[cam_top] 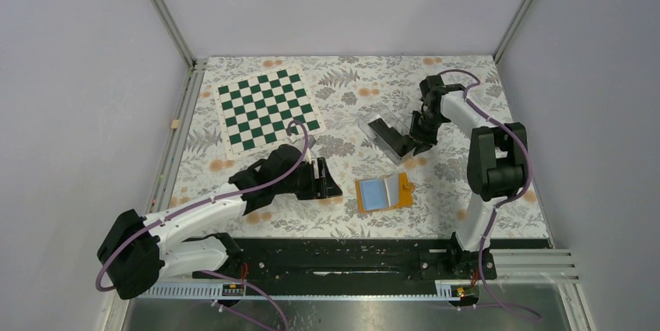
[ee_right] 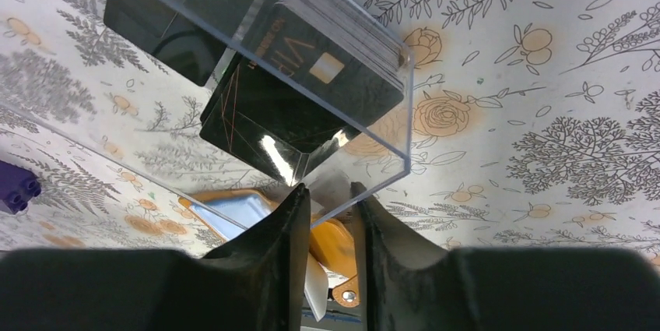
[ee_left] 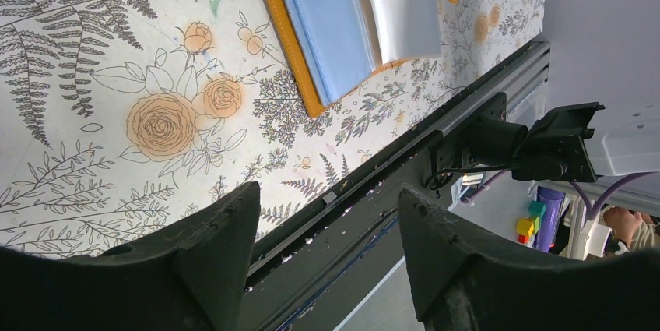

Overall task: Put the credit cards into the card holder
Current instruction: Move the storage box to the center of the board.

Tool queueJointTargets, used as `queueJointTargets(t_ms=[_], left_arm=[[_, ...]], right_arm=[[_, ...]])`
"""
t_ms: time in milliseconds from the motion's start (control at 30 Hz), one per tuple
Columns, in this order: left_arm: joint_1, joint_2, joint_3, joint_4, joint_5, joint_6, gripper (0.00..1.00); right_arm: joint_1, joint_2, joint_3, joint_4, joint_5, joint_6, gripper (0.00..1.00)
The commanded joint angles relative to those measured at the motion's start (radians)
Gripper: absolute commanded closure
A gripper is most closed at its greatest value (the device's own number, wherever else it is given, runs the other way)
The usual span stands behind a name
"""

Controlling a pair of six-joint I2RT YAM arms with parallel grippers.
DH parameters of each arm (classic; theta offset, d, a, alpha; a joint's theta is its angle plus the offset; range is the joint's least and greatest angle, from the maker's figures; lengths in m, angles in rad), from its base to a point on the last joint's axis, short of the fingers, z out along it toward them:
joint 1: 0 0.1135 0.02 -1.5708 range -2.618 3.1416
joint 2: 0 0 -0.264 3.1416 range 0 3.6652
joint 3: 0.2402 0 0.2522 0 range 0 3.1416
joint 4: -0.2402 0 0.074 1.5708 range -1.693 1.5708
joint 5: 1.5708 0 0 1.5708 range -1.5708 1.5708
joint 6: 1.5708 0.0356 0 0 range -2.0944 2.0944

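The card holder (cam_top: 383,192) lies open on the floral cloth, orange with light blue pockets; it also shows in the left wrist view (ee_left: 335,27) and behind the fingers in the right wrist view (ee_right: 233,216). The black credit cards (ee_right: 311,74) sit stacked inside a clear plastic box (ee_right: 233,4), which stands tilted behind the wallet (cam_top: 380,132). My right gripper (ee_right: 328,191) is closed to a narrow gap over the box's near corner edge (cam_top: 406,146). My left gripper (ee_left: 327,214) is open and empty, low over the cloth just left of the wallet (cam_top: 330,183).
A green and white chessboard mat (cam_top: 268,109) lies at the back left. A black rail (cam_top: 335,257) runs along the table's near edge. A small purple block (ee_right: 15,187) lies on the cloth at the left of the right wrist view.
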Motion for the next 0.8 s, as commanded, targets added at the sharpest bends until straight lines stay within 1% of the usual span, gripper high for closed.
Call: queueJointTargets(t_ms=[0, 133, 333, 533, 767], left_arm=[[0.004, -0.012, 0.032, 0.006, 0.000, 0.017, 0.35], [0.004, -0.011, 0.036, 0.005, 0.002, 0.017, 0.35], [0.004, -0.008, 0.036, -0.003, 0.003, 0.020, 0.35], [0.004, -0.009, 0.037, -0.008, 0.002, 0.021, 0.35], [0.004, 0.002, 0.051, -0.016, 0.001, 0.018, 0.35]], right_arm=[[0.004, 0.027, 0.056, -0.015, -0.018, -0.010, 0.71], [0.024, 0.040, 0.081, -0.027, -0.020, -0.024, 0.84], [0.076, 0.068, 0.135, -0.071, 0.007, -0.049, 0.92], [0.104, 0.062, 0.119, -0.086, 0.029, -0.059, 0.95], [0.118, 0.012, 0.044, -0.094, 0.041, -0.068, 0.97]])
